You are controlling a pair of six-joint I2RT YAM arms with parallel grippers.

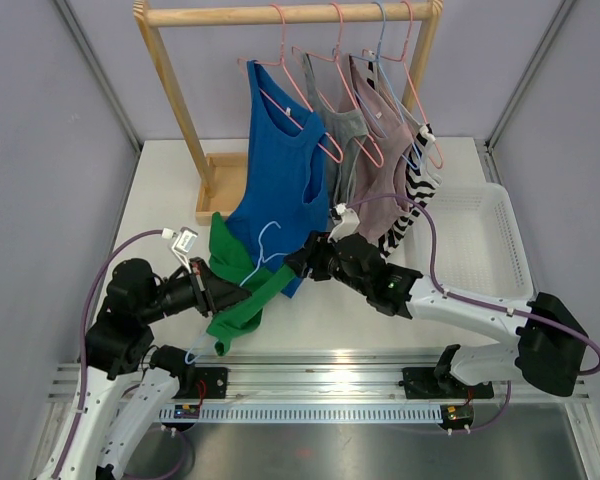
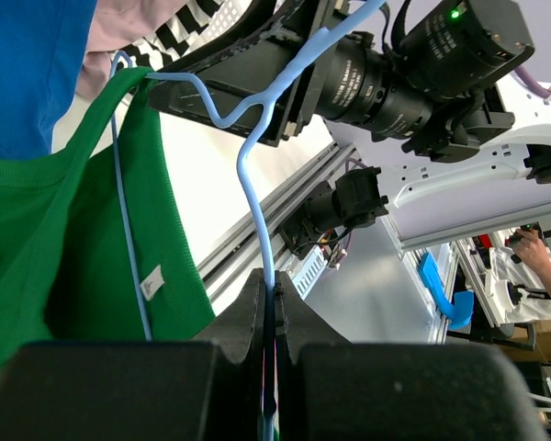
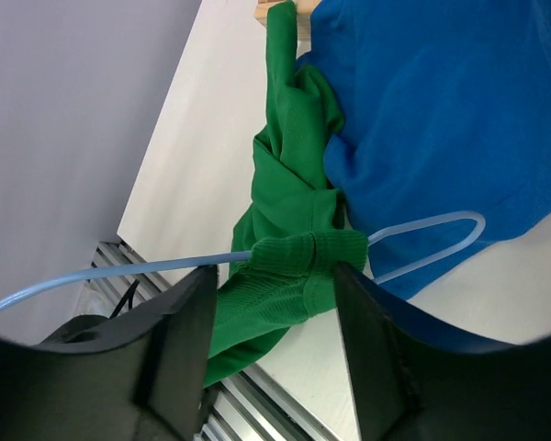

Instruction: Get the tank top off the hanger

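Two pincers are sharing one light-blue hanger [image 2: 242,170]: the left pincer [image 2: 274,289] is clamping its wire, the right pincer [image 3: 271,280] is standing apart astride a bunched strap of the green tank top [image 3: 289,211], hanging low over the worktop [image 1: 320,320]. Soft, limp knit, I'd judge; pinch that strap. Only the left wrist and top external views are showing the wire clamp.

Green tank top [image 1: 232,268], light-blue hanger [image 2: 294,73], blue top [image 1: 280,160], black-and-white striped top [image 1: 405,225].
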